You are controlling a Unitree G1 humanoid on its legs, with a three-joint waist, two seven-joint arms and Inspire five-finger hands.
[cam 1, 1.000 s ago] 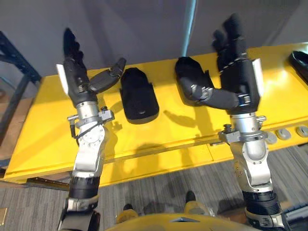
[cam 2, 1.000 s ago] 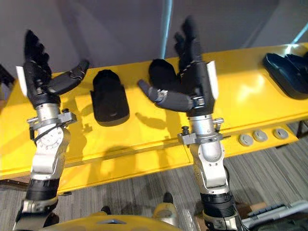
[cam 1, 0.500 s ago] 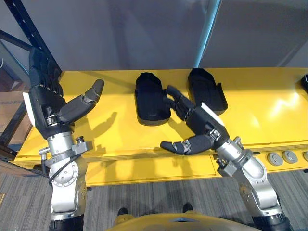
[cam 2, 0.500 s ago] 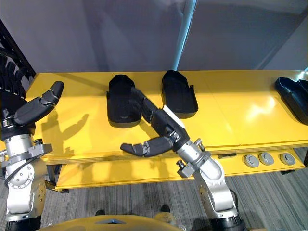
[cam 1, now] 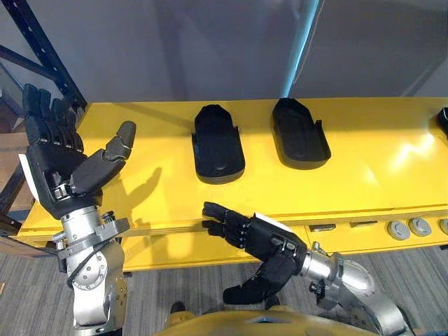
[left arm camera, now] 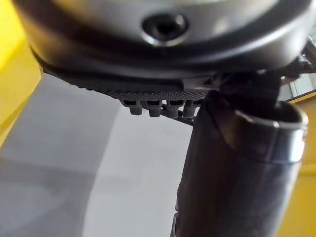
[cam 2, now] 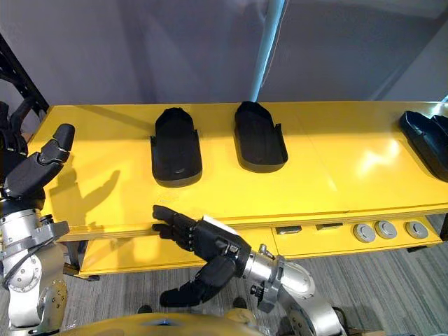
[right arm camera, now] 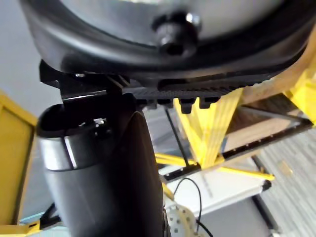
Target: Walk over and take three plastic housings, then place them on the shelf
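Two black plastic housings lie side by side on the yellow table: one housing at centre left, the other housing just right of it. More black housings sit at the table's far right end. My left hand is raised and open above the table's left end, holding nothing. My right hand is held well above the table, near its front edge, open and empty, fingers spread towards the left.
A dark blue rack upright stands at the far left. A grey wall backs the table, with a light blue pole behind the right housing. Round grey buttons line the table's front rail at right. Grey carpet lies below.
My right hand has dropped from above the table near the housings to nearer its front edge, still well above it. My left hand has drawn slightly back to the left. The two housings have stayed put.
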